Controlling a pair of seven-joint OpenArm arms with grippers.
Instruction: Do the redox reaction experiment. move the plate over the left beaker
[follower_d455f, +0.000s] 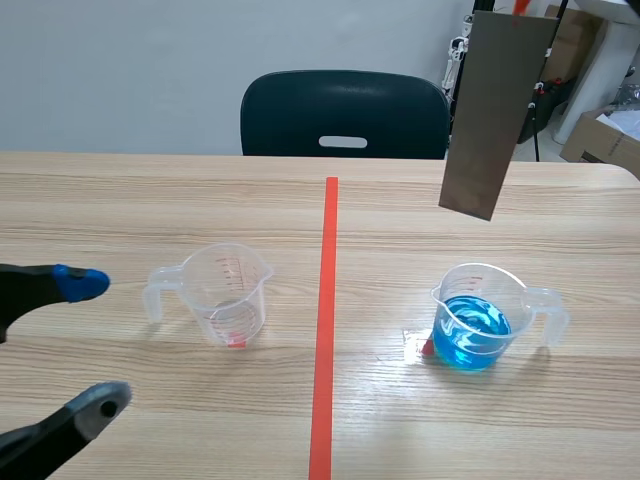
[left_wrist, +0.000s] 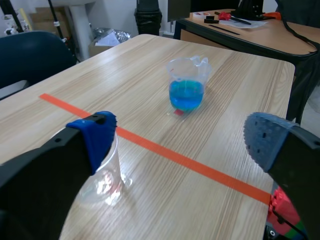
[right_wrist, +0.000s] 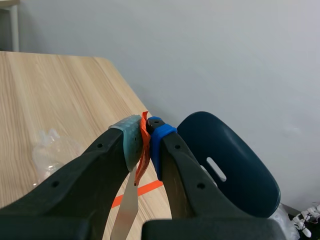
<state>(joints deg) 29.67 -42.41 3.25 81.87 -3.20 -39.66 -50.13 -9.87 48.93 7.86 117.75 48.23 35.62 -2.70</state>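
High above the blue-filled right beaker (follower_d455f: 474, 322), the plate (follower_d455f: 487, 110) hangs clamped in the right gripper (right_wrist: 145, 142), so the carry looks barely begun; next it must cross to above the left beaker (follower_d455f: 228, 292).

A workroom set up as a lab is shown. A light wood-grain table (follower_d455f: 150, 200) is marked with an orange-red tape line (follower_d455f: 325, 320), and a clear plastic beaker of blue liquid (follower_d455f: 478, 325) is set on it. A dark office chair (follower_d455f: 343, 115) is placed before a plain pale wall (follower_d455f: 120, 70). Cardboard boxes (follower_d455f: 600, 140) are seen in a corner, and a second desk (left_wrist: 260, 40) strewn with tools is seen beyond the table.
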